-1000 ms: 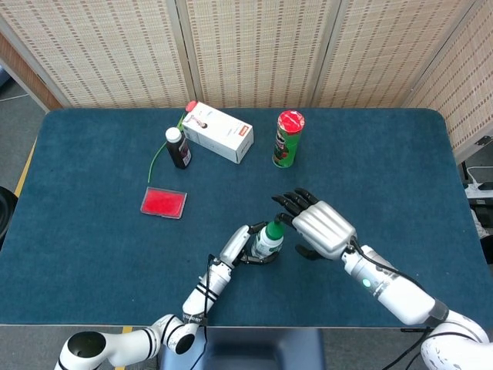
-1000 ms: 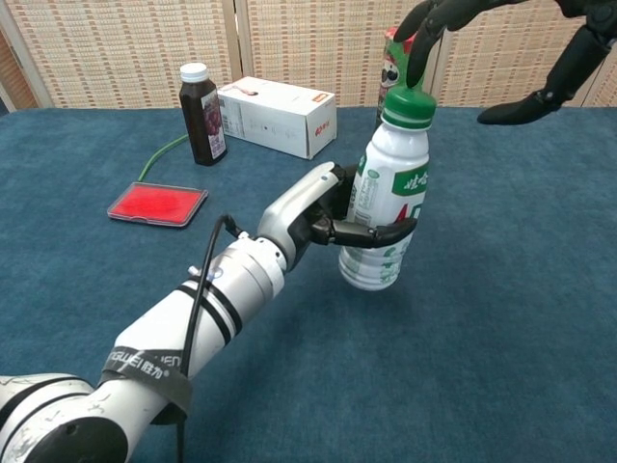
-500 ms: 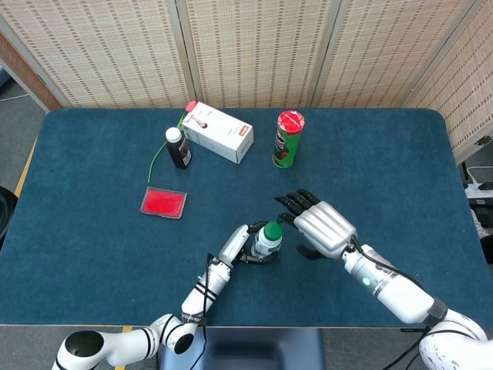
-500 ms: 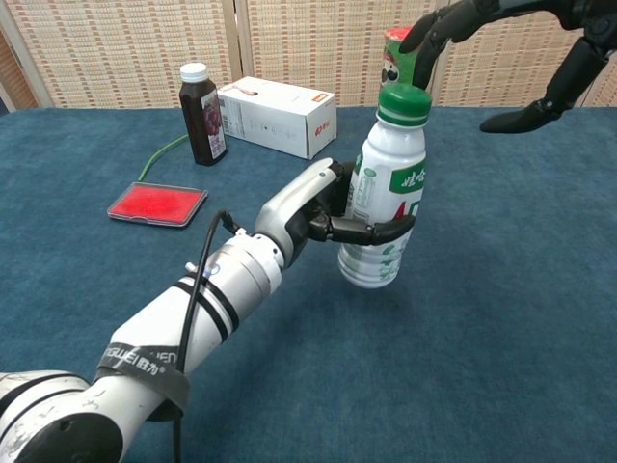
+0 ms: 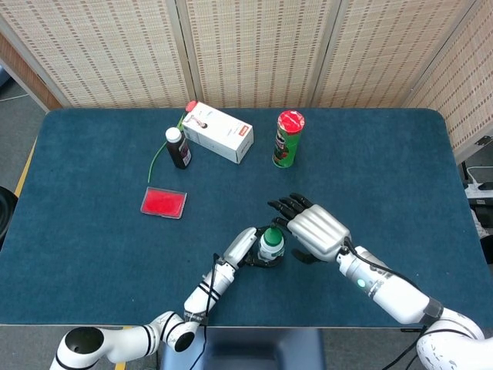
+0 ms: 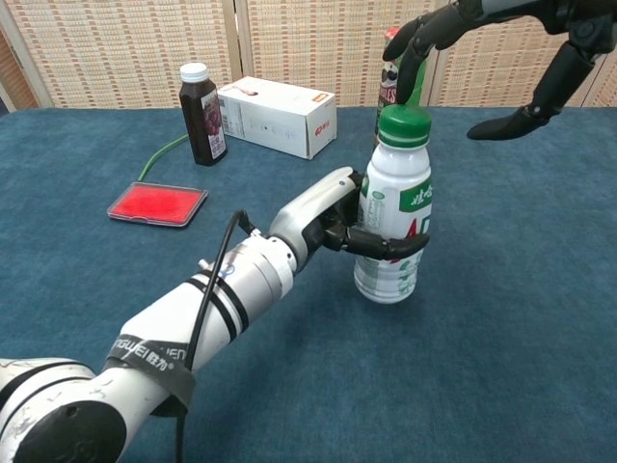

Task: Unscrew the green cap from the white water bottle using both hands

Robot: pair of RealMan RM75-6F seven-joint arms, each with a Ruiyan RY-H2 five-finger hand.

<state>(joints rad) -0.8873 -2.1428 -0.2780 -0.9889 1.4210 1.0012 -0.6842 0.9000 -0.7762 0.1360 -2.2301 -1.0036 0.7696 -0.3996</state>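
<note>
The white water bottle [image 6: 395, 231] with its green cap [image 6: 405, 123] is held upright in the air over the table's front middle, seen from above as the bottle [image 5: 271, 244]. My left hand [image 6: 333, 224] grips its body, dark fingers wrapped round the label; in the head view the left hand [image 5: 245, 248] lies just left of it. My right hand [image 6: 501, 58] hovers above and behind the cap, fingers spread and holding nothing, fingertips [image 6: 407, 53] a little above the cap. From overhead the right hand [image 5: 312, 231] sits right of the bottle.
On the blue table [image 5: 385, 169] stand a dark juice bottle [image 5: 178, 147], a white carton [image 5: 218, 132] and a green can with a red lid [image 5: 288, 138] at the back. A flat red case [image 5: 163, 202] lies left of centre. A green cable [image 5: 158, 160] runs by the juice bottle.
The left hand has brought the bottle lower and a little right, from tilted to upright, still above the table. The right hand has drawn in closer above the cap.
</note>
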